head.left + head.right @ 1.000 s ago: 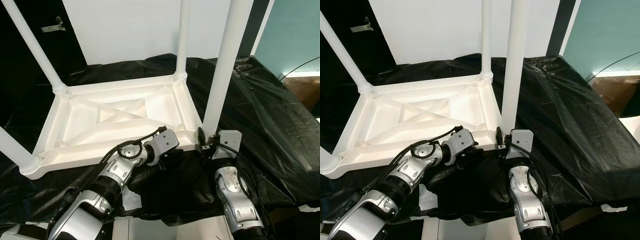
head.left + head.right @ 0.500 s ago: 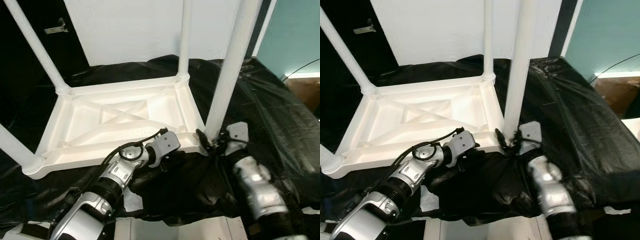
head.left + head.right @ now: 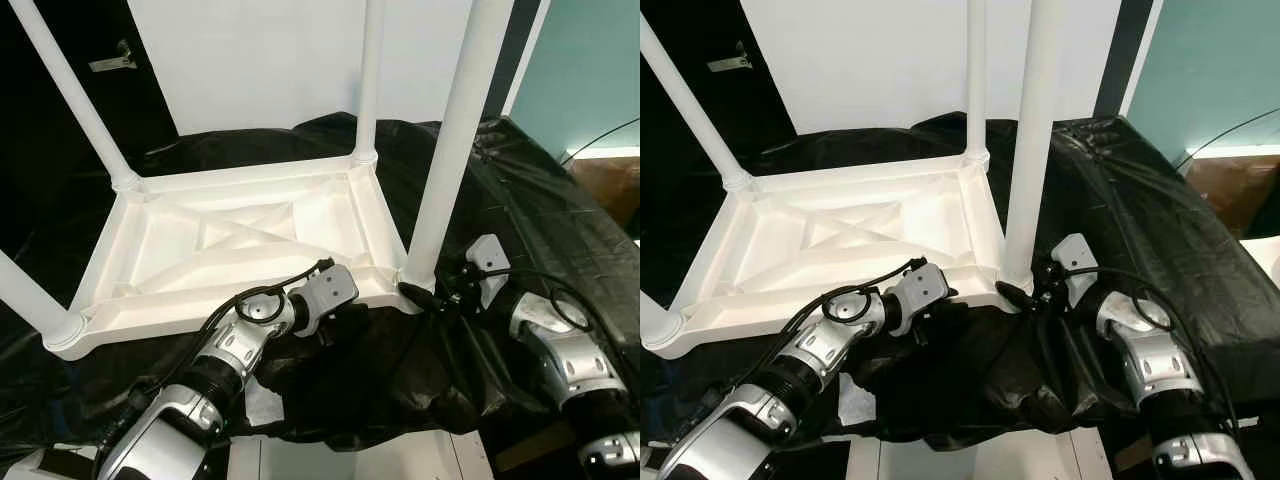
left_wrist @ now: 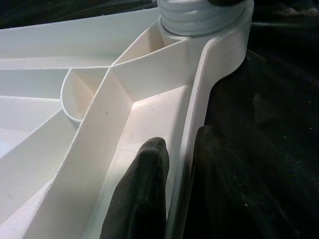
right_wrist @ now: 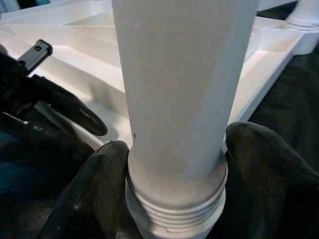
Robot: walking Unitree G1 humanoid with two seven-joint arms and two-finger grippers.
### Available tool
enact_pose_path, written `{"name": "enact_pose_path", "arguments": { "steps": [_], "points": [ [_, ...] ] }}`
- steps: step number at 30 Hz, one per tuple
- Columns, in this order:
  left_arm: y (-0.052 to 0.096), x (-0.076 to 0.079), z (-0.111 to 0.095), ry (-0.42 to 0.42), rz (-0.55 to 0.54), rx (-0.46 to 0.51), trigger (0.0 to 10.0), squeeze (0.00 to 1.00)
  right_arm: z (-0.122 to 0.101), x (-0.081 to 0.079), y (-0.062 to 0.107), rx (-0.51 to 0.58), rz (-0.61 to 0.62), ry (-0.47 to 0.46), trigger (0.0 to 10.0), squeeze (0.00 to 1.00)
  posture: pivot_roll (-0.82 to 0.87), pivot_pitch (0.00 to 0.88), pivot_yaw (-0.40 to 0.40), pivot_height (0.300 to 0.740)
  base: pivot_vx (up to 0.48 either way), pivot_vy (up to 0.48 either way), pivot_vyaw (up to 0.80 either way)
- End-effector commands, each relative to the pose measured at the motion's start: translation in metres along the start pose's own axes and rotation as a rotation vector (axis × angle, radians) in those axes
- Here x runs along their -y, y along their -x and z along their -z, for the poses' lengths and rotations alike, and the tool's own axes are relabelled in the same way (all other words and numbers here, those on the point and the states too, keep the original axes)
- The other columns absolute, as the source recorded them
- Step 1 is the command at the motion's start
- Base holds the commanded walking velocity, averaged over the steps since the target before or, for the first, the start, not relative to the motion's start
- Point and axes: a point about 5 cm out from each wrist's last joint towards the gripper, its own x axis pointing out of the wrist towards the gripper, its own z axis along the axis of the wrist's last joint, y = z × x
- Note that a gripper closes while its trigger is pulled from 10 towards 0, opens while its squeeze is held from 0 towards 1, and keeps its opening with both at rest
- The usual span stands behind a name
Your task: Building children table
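While the right gripper [image 5: 174, 199] clamps the table leg [image 3: 450, 160] and the left gripper [image 4: 174, 194] pinches the tabletop rim [image 4: 199, 104], misaligned turning risks cross-threading.

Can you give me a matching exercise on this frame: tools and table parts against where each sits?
Column A
1. left tool
2. right tool
3. near-right table leg
4. upturned white tabletop

Column B
a. lying underside-up on black plastic sheeting
b. clamped around the base of a leg, one finger each side
c. pinching the tabletop's near rim, one finger inside and one outside
d. standing upright in the corner socket nearest the right arm

Pairs: 1-c, 2-b, 3-d, 4-a
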Motion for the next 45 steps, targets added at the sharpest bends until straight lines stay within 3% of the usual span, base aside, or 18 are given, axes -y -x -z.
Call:
{"name": "enact_pose_path", "arguments": {
  "steps": [1, 13, 14, 15, 16, 33, 38, 39, 42, 43, 44, 45],
  "points": [
    [0.005, 0.032, 0.048, 0.103, 0.195, -0.184, 10.0, 0.0, 0.001, 0.004, 0.001, -0.008, -0.009, 0.006, 10.0, 0.0, -0.06, 0.007, 0.006, 0.74, 0.0, 0.0, 0.0],
    [0.007, 0.031, 0.048, 0.101, 0.193, -0.183, 10.0, 0.0, -0.008, 0.011, -0.003, -0.01, -0.102, 0.053, 9.9, 0.0, -0.06, 0.003, 0.003, 0.74, 0.0, 0.0, 0.0],
    [0.007, 0.031, 0.048, 0.1, 0.194, -0.182, 10.0, 0.0, -0.008, 0.011, -0.002, -0.012, -0.108, 0.054, 3.9, 0.0, -0.06, 0.003, 0.003, 0.74, 0.0, 0.0, 0.0],
    [0.007, 0.031, 0.048, 0.1, 0.194, -0.182, 10.0, 0.0, -0.008, 0.011, -0.002, -0.012, -0.108, 0.054, 3.9, 0.0, -0.06, 0.003, 0.003, 0.74, 0.0, 0.0, 0.0],
    [0.006, 0.031, 0.048, 0.1, 0.195, -0.182, 10.0, 0.0, -0.006, 0.011, -0.001, -0.015, -0.117, 0.057, 0.0, 0.0, -0.06, 0.004, 0.004, 0.74, 0.0, 0.0, 0.0],
    [0.006, 0.033, 0.047, 0.096, 0.202, -0.18, 10.0, 0.0, -0.003, 0.013, 0.004, -0.021, -0.121, 0.044, 0.0, 0.0, -0.06, 0.014, 0.009, 0.74, 0.0, 0.0, 0.0],
    [0.006, 0.035, 0.048, 0.099, 0.203, -0.178, 10.0, 0.0, -0.001, 0.023, -0.004, 0.066, 0.183, -0.07, 0.0, 0.0, -0.06, 0.016, 0.005, 0.74, 0.0, 0.0, 0.0],
    [0.006, 0.035, 0.048, 0.099, 0.203, -0.178, 10.0, 0.0, -0.001, 0.023, -0.004, 0.066, 0.183, -0.07, 0.0, 0.0, -0.06, 0.016, 0.005, 0.74, 0.0, 0.0, 0.0],
    [0.007, 0.035, 0.049, 0.108, 0.197, -0.178, 10.0, 0.0, 0.002, -0.003, -0.012, 0.145, 0.394, -0.143, 0.0, 0.0, -0.05, 0.018, -0.005, 0.74, 0.0, 0.0, 0.0],
    [0.007, 0.035, 0.049, 0.108, 0.197, -0.178, 10.0, 0.0, 0.002, -0.003, -0.012, 0.145, 0.394, -0.143, 0.0, 0.0, -0.05, 0.018, -0.005, 0.74, 0.0, 0.0, 0.0],
    [0.008, 0.035, 0.049, 0.111, 0.193, -0.179, 10.0, 0.0, 0.004, -0.024, -0.016, 0.161, 0.451, -0.187, 0.0, 0.0, -0.04, 0.019, -0.006, 0.74, 0.0, 0.0, 0.0],
    [0.008, 0.035, 0.049, 0.111, 0.193, -0.179, 10.0, 0.0, 0.004, -0.024, -0.016, 0.161, 0.451, -0.187, 0.0, 0.0, -0.04, 0.019, -0.006, 0.74, 0.0, 0.0, 0.0]
  ]
}}
